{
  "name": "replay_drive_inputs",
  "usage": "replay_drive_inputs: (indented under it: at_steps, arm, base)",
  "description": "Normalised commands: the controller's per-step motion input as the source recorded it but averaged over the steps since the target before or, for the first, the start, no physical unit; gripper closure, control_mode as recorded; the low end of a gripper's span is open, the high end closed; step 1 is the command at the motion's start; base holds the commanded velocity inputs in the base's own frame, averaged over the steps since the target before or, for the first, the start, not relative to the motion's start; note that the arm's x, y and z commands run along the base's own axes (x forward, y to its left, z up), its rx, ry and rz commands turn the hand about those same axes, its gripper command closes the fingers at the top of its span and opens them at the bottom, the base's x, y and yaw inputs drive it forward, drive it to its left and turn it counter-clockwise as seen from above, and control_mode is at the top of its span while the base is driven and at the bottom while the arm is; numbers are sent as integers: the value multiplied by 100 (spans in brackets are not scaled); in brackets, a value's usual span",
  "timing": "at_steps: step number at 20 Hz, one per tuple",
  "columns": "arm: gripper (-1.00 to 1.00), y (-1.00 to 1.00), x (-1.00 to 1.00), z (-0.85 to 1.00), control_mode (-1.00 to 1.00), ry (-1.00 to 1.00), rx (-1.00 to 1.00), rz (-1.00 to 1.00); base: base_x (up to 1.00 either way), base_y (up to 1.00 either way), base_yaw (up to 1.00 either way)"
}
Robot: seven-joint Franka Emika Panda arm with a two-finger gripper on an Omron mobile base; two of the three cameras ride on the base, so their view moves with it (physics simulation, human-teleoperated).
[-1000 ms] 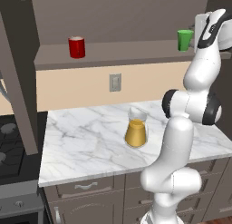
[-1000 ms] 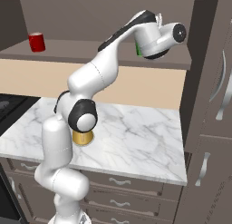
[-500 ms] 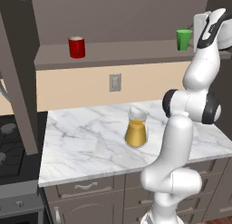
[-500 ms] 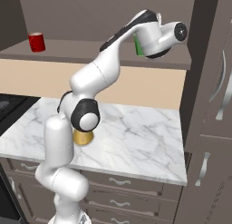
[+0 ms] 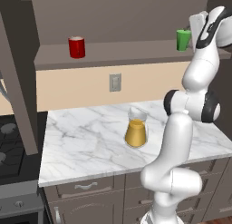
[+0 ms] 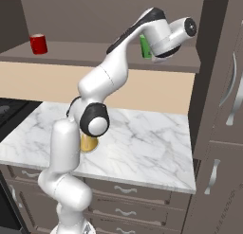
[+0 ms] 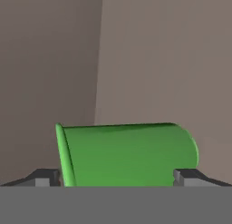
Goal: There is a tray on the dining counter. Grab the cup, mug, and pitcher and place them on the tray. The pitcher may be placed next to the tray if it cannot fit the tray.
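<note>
So the grey shelf (image 5: 127,53) has the red mug (image 5: 76,47) and green cup (image 5: 183,40) standing well apart, pitcher (image 5: 136,133) sits on the marble tabletop (image 5: 86,137) below.

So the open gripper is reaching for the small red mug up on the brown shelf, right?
Not the red mug: the open gripper is at the small green tapered cup on the brown shelf, as the hand view shows, its fingertips either side of the cup.

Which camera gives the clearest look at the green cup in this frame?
The hand view: the green cup spans the frame between the open gripper's fingertips. The left base view shows it small on the shelf beside the hand; the right base view shows a good part of it beside the hand.
</note>
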Motion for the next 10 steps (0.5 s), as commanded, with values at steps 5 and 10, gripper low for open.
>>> replay_drive_inputs:
  at_steps: [5,10]
  arm:
    - [-100,6,0,-11,-100,22,-3,5]
    - [-100,0,0,-17,-100,23,-2,0]
  base:
    - [0,0,0]
    - [0,0,0]
